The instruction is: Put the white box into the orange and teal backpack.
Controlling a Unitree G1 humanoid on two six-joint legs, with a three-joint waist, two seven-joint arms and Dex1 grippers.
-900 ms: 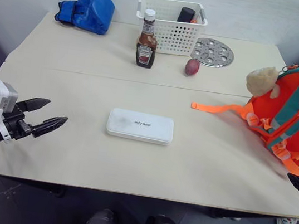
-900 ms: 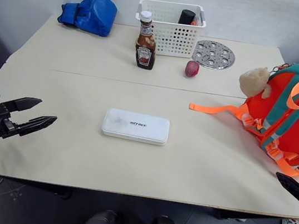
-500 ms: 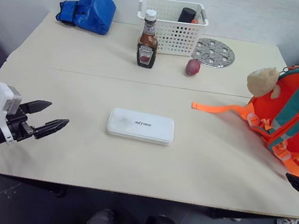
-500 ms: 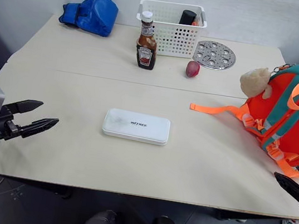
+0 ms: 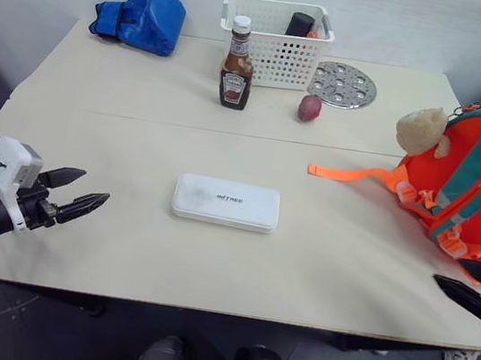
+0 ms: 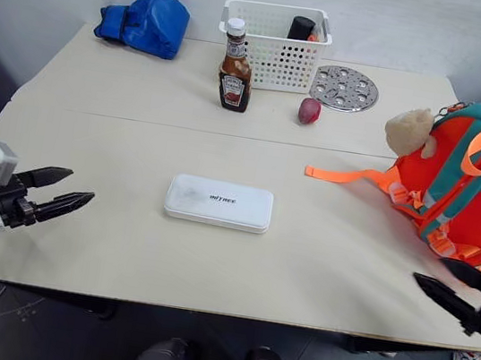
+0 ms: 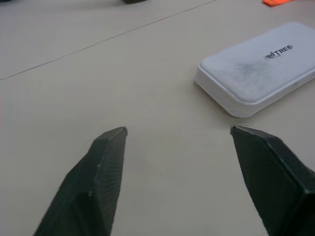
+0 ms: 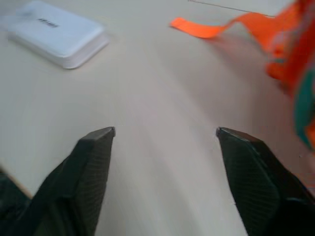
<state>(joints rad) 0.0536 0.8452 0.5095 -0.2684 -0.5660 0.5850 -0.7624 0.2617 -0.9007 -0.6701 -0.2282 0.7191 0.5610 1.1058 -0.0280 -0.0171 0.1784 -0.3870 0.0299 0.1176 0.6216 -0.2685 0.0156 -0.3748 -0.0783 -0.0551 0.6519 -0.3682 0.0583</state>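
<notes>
The white box (image 7: 258, 69) lid reads "UNITREE" in dark letters.

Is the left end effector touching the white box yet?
Apart. The left wrist view shows bare table between the open left end effector and the white box.

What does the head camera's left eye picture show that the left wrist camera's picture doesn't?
The left eye view alone shows the body of the orange and teal backpack, the whole ketchup bottle, the white basket, the blue boxing glove and the right gripper, open. The left wrist view alone gives a close look between the left gripper's fingertips. Both show the white box lying flat on the table, untouched, with the open left gripper apart from it.
</notes>
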